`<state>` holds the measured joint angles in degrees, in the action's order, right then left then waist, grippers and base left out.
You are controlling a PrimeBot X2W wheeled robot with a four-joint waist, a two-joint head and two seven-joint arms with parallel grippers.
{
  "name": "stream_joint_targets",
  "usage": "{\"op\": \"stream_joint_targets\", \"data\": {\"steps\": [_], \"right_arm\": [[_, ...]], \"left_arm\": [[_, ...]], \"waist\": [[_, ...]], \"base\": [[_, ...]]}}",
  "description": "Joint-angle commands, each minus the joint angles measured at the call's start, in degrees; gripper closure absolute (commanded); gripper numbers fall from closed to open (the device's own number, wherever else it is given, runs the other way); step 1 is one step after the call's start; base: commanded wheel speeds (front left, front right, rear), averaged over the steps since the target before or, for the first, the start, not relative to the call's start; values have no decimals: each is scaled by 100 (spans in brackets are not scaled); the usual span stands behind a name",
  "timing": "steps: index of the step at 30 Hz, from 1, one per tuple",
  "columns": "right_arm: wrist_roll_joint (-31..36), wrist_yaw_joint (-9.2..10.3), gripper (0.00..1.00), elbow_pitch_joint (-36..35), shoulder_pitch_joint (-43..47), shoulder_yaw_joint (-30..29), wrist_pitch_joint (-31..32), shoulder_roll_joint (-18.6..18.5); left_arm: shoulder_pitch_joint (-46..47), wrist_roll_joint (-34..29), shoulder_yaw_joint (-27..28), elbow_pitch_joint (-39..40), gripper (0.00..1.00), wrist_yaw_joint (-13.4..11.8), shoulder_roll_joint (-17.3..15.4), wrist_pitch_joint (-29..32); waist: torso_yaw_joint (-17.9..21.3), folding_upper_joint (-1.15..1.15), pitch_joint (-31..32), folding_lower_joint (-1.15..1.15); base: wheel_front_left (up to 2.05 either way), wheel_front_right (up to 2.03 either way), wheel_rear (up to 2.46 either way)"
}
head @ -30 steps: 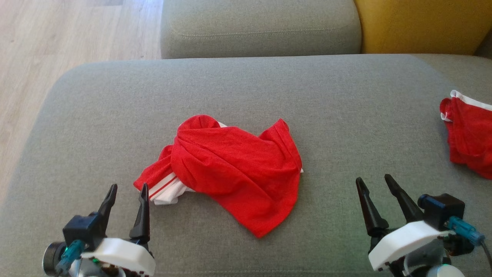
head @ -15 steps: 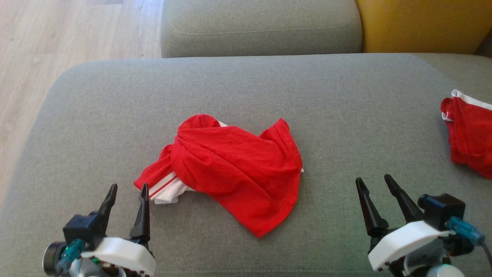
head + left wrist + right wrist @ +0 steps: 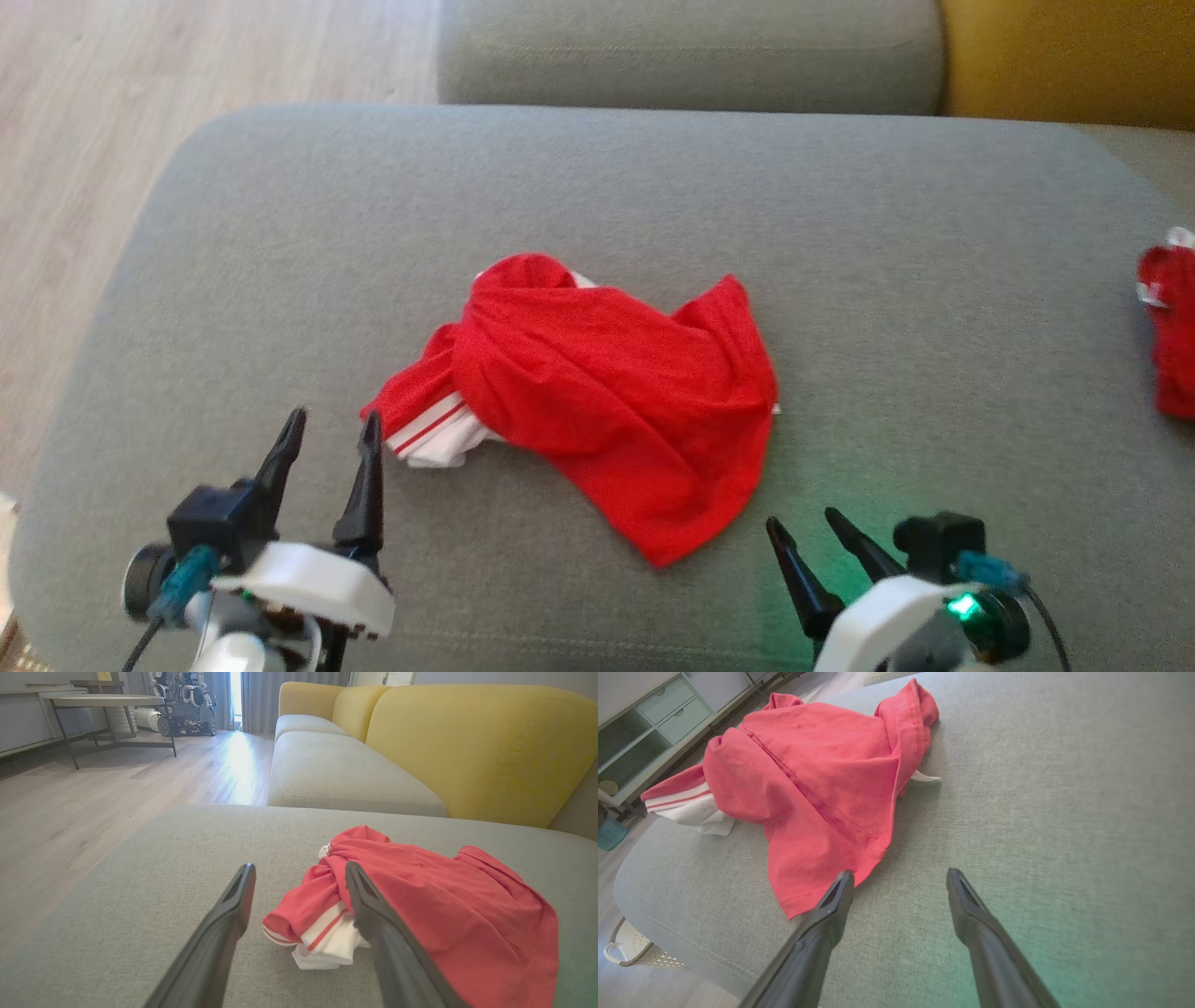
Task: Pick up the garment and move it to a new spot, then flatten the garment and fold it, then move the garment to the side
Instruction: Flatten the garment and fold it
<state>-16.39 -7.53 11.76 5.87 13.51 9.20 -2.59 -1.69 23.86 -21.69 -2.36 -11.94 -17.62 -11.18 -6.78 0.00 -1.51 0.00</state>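
Left gripper (image 3: pixel 334 415): near the front left corner of the grey cushion (image 3: pixel 653 177), fingers parted and empty; its right fingertip is just beside the garment's striped end, and contact cannot be told.
Garment (image 3: pixel 607 392): red, crumpled in a heap at the cushion's middle, with a white, red-striped part poking out on its left side and one pointed corner reaching toward the front edge.
Right gripper (image 3: pixel 801 519): at the front edge, just right of that pointed corner, fingers apart and holding nothing.
Second red cloth (image 3: pixel 1172 345): at the right edge, well apart.
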Motion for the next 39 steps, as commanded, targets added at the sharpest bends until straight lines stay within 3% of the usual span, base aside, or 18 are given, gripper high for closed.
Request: {"op": "stream_joint_targets", "data": {"steps": [1, 9, 10, 11, 16, 20, 25, 33, 36, 39], "right_arm": [[-106, 4, 0, 152, -562, 212, -185, -29], [-473, 4, 0, 1510, -1403, 503, -620, -29], [-617, 4, 62, 1839, -1616, 625, -674, -29], [-668, 4, 100, 1992, -1709, 712, -662, -29], [-815, 4, 100, 2338, -1944, 821, -851, -29], [-609, 4, 100, 2140, -2024, 598, -966, -29], [-114, 4, 100, 1369, -1926, -141, -814, -109], [436, 4, 100, -440, -1251, -1559, -8, -122], [458, 4, 100, -724, -1017, -1984, 201, -83], [433, 4, 100, -578, -817, -2280, 359, -54]], "left_arm": [[431, -3, 184, 117, 0, 37, -26, -70], [648, 8, 137, -33, 0, 130, 58, -169], [686, 6, 132, -62, 0, 140, 81, -197], [699, 4, 129, -74, 0, 139, 92, -207], [670, 66, 190, -161, 0, 149, 117, -262], [647, 76, 243, -175, 0, 125, 115, -293], [611, 77, 276, -156, 0, 118, 120, -322], [620, 73, 308, -131, 0, 130, 132, -349], [642, 72, 320, -137, 0, 137, 135, -355], [657, 72, 336, -150, 0, 142, 145, -360]], "waist": [[-203, 0, -151, 0], [-497, 0, -350, 0], [-537, 0, -395, 0], [-549, 0, -406, 0], [-530, 0, -354, 0], [-422, 0, -320, 0], [-275, 0, -319, 0], [-169, 0, -427, 0], [-163, 0, -479, 0], [-155, 0, -527, 0]], "base": [[0, 0, 0], [0, 0, 0], [0, 0, 0], [0, 0, 0], [0, 0, 0], [0, 0, 0], [0, 0, 0], [0, 0, 0], [0, 0, 0], [0, 0, 0]]}}
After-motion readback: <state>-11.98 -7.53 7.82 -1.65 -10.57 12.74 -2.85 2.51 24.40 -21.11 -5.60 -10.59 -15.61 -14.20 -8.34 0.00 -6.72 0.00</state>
